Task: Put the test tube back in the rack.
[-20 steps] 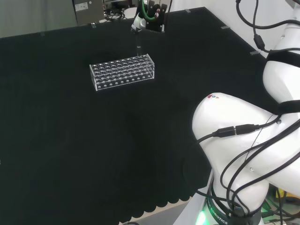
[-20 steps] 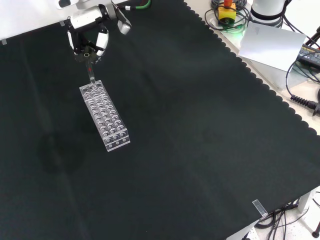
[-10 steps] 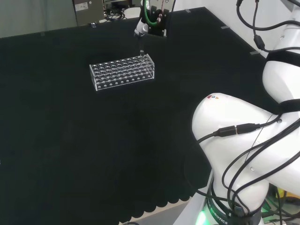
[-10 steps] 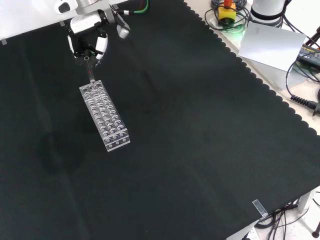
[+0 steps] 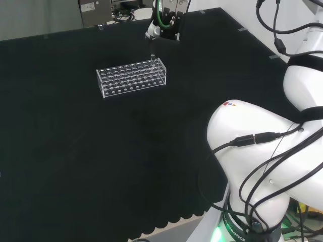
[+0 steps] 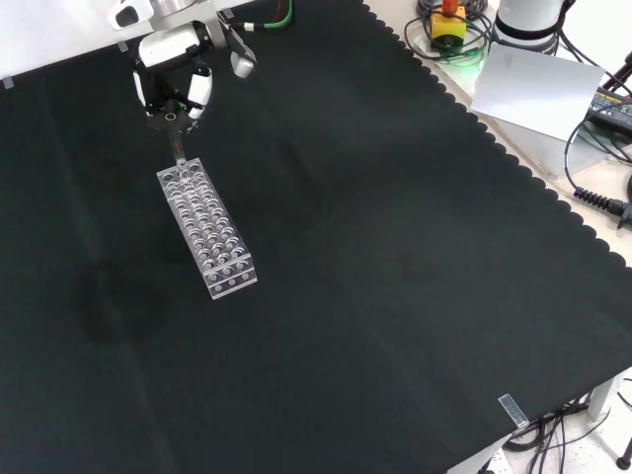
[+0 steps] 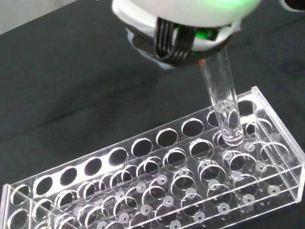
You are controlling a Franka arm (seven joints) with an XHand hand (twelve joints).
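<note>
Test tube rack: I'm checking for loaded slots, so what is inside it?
The rack has one clear test tube, its lower end in a hole near one end. The other holes look empty. The hand hides the tube's top.

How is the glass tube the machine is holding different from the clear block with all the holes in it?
The test tube is one slim round cylinder, while the rack is a wide flat box with rows of holes. The test tube hangs upright from the hand; the rack lies on the black cloth. The tube's lower end sits in a hole near the rack's end. Both are clear.

Arm: glossy white rounded links (image 5: 252,146), routed with black cables (image 5: 262,166); small red marking on one link. Hand (image 6: 173,74): white shells over black frame, green cable (image 5: 160,15) at wrist.
</note>
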